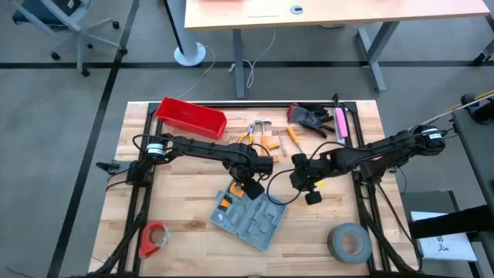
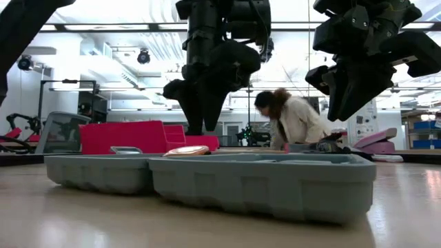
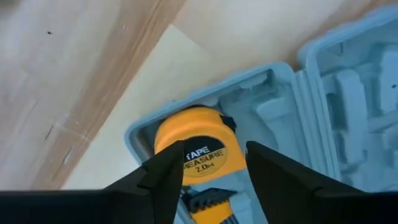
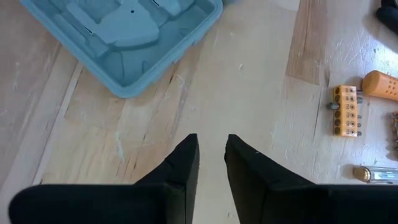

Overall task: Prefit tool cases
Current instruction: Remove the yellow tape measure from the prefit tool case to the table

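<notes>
Tool case (image 1: 251, 220) is lying open and flat on the near-centre of the wooden table (image 1: 185, 193), both halves up, grey moulded recesses exposed. A yellow tape measure (image 3: 198, 147) is seated in the corner recess of the left half, with what looks like an orange-handled tool just beside it in the next pocket. Left gripper (image 3: 205, 171) is held directly over the tape measure, jaws partly apart and straddling its near edge; from the wrist view no firm grip on it is shown, so it is read as placed, not held. Right gripper (image 4: 211, 162) is parked above bare table just right of the case, jaws narrowed to a slim gap, nothing between them. Remaining loose items are spread at the far side: an orange bit holder (image 4: 345, 111), an orange-handled screwdriver (image 4: 380, 84), pliers (image 1: 251, 133), also a red bin (image 1: 191, 117). A grey tape roll (image 1: 349, 241) is at the near right, a red tape roll (image 1: 154, 239) at near left. Step in hand is judged as seating the tape measure. To be done well: the body is to be pressed straight down until flush with the recess rim, jaws to be opened fully before lifting, and the lift kept vertical so the case is not dragged or tipped. The case could be steadied by the right gripper if it shifts.
</notes>
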{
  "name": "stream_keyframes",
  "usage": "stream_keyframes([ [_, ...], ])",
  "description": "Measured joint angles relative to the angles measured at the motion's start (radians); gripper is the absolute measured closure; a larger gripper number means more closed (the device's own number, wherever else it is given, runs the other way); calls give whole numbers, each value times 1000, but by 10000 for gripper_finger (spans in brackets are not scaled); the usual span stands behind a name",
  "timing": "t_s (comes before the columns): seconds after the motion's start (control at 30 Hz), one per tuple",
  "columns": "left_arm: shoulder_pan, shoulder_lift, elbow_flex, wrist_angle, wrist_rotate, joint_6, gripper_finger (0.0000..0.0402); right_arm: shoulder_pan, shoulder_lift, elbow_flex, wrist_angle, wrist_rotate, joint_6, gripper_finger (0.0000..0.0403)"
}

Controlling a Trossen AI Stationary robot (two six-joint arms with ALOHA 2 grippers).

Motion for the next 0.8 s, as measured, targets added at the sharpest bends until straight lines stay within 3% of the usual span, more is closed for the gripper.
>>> stream_keyframes([
  [0.47,-2,3,-31,-19,0,-27,102,0,0,0,-1,-2,0,354],
  [0.8,-2,5,-68,43,27,-29,79,0,0,0,1,-2,0,341],
])
